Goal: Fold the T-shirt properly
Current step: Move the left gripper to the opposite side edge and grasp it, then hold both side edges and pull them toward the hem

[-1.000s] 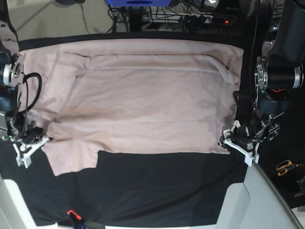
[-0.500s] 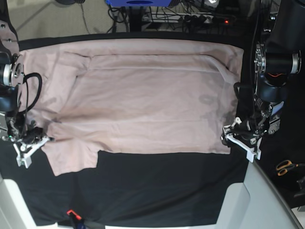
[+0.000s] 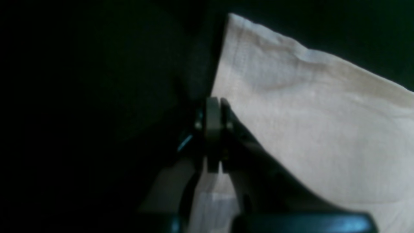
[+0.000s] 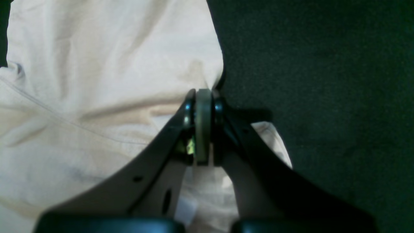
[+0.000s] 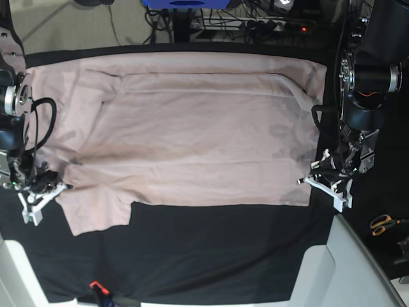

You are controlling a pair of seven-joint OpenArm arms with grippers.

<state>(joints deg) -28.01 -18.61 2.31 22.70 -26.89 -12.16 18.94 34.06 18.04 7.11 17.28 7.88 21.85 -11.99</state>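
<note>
The pale pink T-shirt (image 5: 192,128) lies spread flat on the black tablecloth (image 5: 211,249), with one sleeve at the front left (image 5: 96,208). My left gripper (image 5: 309,181) is at the shirt's front right corner. In the left wrist view its jaws (image 3: 213,108) are closed on the edge of the shirt (image 3: 307,113). My right gripper (image 5: 59,187) is at the shirt's left edge by the sleeve. In the right wrist view it (image 4: 203,97) is shut on the shirt (image 4: 97,81), and creases run out from the grip.
Orange-handled scissors (image 5: 383,224) lie at the right, off the cloth. Pale grey panels stand at the front right (image 5: 358,268) and front left (image 5: 16,275). A small red item (image 5: 96,285) is at the cloth's front edge. Cables and a blue object (image 5: 185,3) are behind the table.
My left arm has swung toward the back and its gripper has shifted slightly right and back at the shirt's corner. The right arm and the shirt have hardly moved.
</note>
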